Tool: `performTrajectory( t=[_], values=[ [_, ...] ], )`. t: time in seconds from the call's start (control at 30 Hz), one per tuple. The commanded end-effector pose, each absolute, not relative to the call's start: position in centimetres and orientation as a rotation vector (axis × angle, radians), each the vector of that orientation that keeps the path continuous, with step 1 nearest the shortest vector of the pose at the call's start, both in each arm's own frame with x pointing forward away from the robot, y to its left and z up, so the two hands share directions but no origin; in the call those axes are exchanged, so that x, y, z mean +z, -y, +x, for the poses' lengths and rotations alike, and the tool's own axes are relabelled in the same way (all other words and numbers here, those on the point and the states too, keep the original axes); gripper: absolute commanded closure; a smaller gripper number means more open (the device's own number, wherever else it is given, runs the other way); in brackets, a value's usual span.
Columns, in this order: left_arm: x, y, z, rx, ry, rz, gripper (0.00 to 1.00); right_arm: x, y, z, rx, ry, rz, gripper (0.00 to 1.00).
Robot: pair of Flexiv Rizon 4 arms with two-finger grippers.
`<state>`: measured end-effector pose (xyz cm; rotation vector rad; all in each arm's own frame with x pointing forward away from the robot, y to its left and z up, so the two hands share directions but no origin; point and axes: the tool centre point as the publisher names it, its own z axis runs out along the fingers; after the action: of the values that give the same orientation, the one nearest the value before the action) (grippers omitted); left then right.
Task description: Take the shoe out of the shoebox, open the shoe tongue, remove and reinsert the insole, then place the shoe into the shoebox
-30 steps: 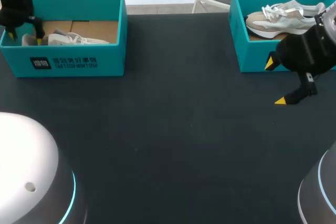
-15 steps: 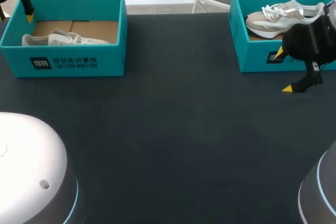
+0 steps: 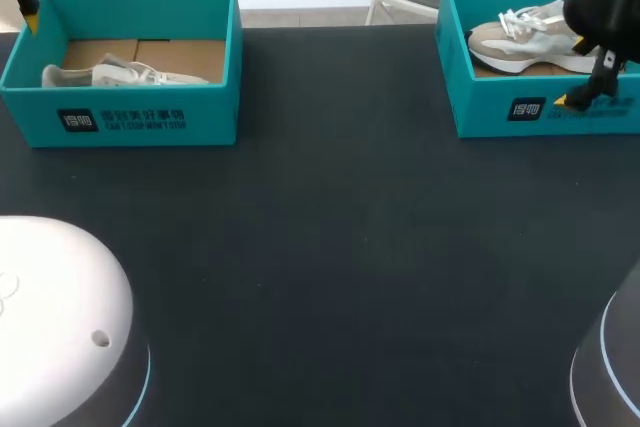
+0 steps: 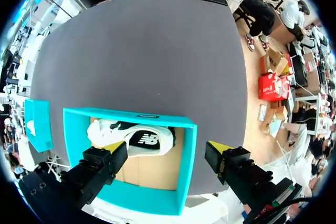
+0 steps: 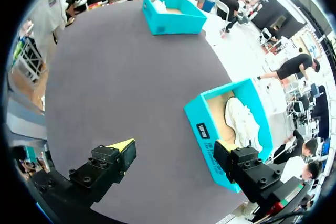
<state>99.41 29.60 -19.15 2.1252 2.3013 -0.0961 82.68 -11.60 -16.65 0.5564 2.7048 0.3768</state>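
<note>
Was at the first step: shoe not yet out of shoebox. Held right tool and left tool wide open, empty. Needed next, probably: descending onto shoe, closing.

The surface is plain dark charcoal. The left fingers are black with bright yellow tips. The shoebox beneath them is bright teal with a tan cardboard floor and a small black label printed in white. The shoe in it is white with a black side patch. The right fingers show the same black and yellow. The second shoebox beside them is the same teal. The second shoe is white and pale grey with a beige toe.
</note>
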Motion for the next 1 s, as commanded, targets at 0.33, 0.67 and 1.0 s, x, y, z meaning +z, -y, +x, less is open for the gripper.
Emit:
performTrajectory(
  t=[0.33, 0.67, 1.0],
  values=[
    [-19.2, -29.5, 99.2, -0.087, -2.300, 2.124, 0.00, -16.9, 10.9, 82.3, 0.352, -2.669, 0.628, 0.00],
    [-19.2, -29.5, 99.2, -0.087, -2.300, 2.124, 0.00, -16.5, 16.8, 89.7, 0.339, -2.340, 1.310, 0.00],
    [-19.2, -29.5, 99.2, -0.087, -2.300, 2.124, 0.00, -15.8, 24.0, 96.0, 0.331, -2.137, 1.618, 0.00]
  ],
)
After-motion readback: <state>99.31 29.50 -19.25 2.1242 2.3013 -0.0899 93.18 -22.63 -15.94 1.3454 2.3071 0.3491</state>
